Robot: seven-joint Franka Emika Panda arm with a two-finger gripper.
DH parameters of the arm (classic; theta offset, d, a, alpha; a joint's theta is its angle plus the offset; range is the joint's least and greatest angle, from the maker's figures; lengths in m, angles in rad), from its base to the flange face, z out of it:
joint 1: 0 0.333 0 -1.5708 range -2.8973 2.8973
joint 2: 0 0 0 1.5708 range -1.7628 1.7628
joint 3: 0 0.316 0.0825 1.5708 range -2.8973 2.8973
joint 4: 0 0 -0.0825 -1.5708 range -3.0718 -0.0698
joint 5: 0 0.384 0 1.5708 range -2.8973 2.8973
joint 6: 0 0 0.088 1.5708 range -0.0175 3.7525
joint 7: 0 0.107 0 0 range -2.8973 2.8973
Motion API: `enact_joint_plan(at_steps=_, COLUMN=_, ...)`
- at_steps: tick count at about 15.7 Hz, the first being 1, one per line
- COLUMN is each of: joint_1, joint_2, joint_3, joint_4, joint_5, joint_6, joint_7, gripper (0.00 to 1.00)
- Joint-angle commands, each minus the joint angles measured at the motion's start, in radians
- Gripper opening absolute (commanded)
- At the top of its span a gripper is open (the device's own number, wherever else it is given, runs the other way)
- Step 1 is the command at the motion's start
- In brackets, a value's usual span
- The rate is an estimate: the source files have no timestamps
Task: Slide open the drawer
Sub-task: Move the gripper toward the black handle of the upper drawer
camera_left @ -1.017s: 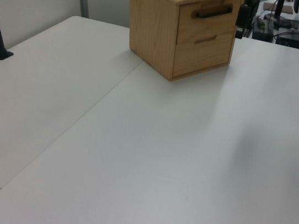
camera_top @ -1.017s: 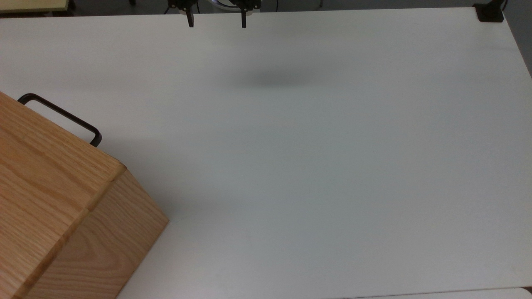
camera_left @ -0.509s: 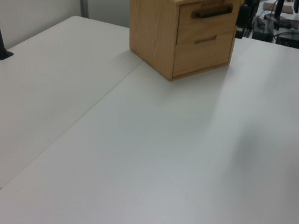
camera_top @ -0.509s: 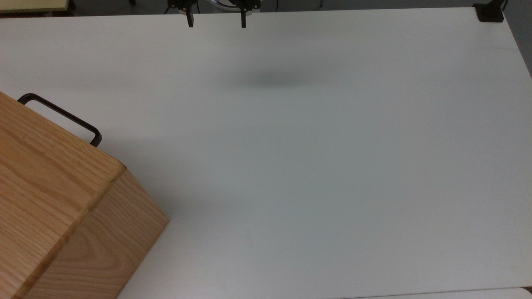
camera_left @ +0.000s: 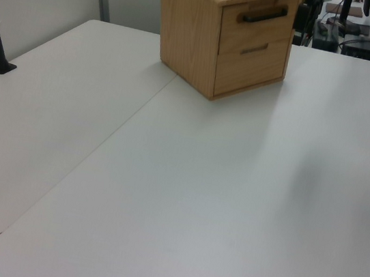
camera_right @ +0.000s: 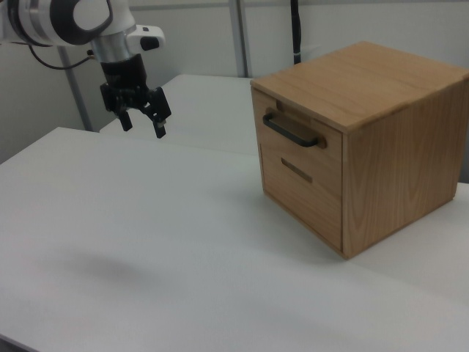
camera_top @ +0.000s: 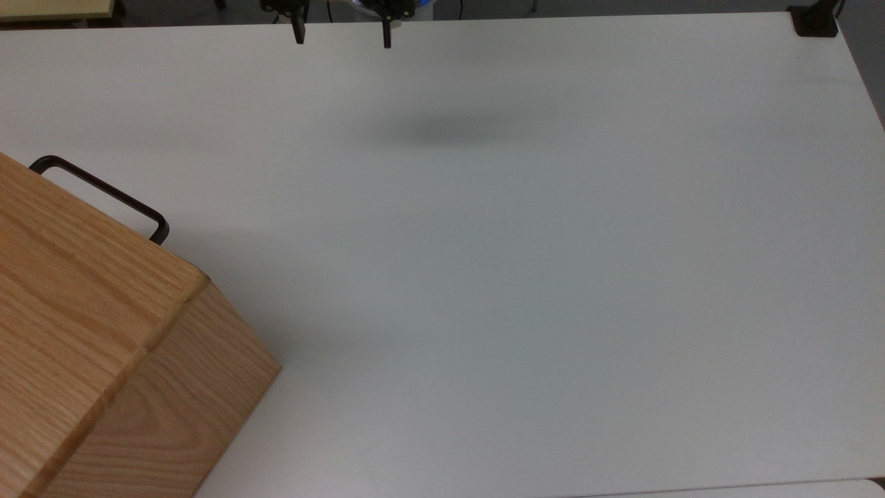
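Still hovering w/ fingers apart, gripper (camera_right: 141, 123) is sitting well apart from drawer (camera_right: 293, 149); approaching handle (camera_right: 292, 131) square-on, straddling bar, pulling straight.

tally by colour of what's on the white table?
Oak: 1, the cabinet, including its drawer
Black: 1, the drawer's handle
Black, above the table: 1, the gripper, jaws apart
Total: 3

Oak drawer (camera_right: 297, 143) shut, black handle (camera_right: 291, 130) outward
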Motion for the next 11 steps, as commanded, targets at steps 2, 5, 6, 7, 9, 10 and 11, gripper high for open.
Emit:
enact_joint_plan(at_steps=2, joint_1=-0.056, joint_2=-0.008, joint_3=-0.009, joint_4=-0.016, joint_5=-0.001, joint_6=0.115, joint_7=0.278, gripper=1.00)
enact_joint_plan(at_steps=5, joint_1=-0.119, joint_2=0.034, joint_3=-0.010, joint_4=-0.013, joint_5=-0.002, joint_6=0.249, joint_7=0.591, gripper=1.00)
enact_joint_plan(at_steps=6, joint_1=-0.139, joint_2=0.044, joint_3=-0.019, joint_4=-0.013, joint_5=0.002, joint_6=0.281, joint_7=0.660, gripper=1.00)
enact_joint_plan(at_steps=7, joint_1=-0.151, joint_2=0.047, joint_3=-0.038, joint_4=-0.013, joint_5=0.012, joint_6=0.316, joint_7=0.711, gripper=1.00)
enact_joint_plan(at_steps=9, joint_1=-0.168, joint_2=0.054, joint_3=-0.059, joint_4=-0.013, joint_5=0.027, joint_6=0.356, joint_7=0.806, gripper=0.89)
enact_joint_plan(at_steps=10, joint_1=-0.181, joint_2=0.064, joint_3=-0.059, joint_4=-0.013, joint_5=0.042, joint_6=0.370, joint_7=0.835, gripper=0.82)
enact_joint_plan(at_steps=11, joint_1=-0.190, joint_2=0.068, joint_3=-0.059, joint_4=-0.013, joint_5=0.059, joint_6=0.388, joint_7=0.855, gripper=0.70)
